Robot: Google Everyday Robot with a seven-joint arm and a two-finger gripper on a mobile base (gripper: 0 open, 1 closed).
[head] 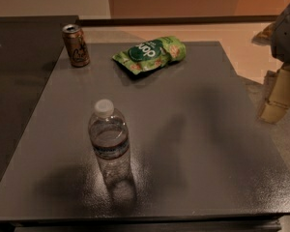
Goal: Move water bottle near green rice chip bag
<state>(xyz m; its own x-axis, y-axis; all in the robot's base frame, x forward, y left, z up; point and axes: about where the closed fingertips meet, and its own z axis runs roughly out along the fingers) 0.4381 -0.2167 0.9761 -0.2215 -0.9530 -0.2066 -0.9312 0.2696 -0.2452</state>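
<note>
The water bottle (109, 141) stands upright on the grey table (193, 129), towards the front left. It is clear, with a white cap and a dark label band. The green rice chip bag (150, 53) lies flat near the table's far edge, well behind the bottle. My gripper (279, 96) hangs at the right edge of the view, beyond the table's right side. It is far from both the bottle and the bag and holds nothing that I can see.
A brown-and-gold drink can (76, 45) stands upright at the far left corner of the table, left of the bag. A second dark surface (14, 71) adjoins on the left. Pale floor (251, 47) lies to the right.
</note>
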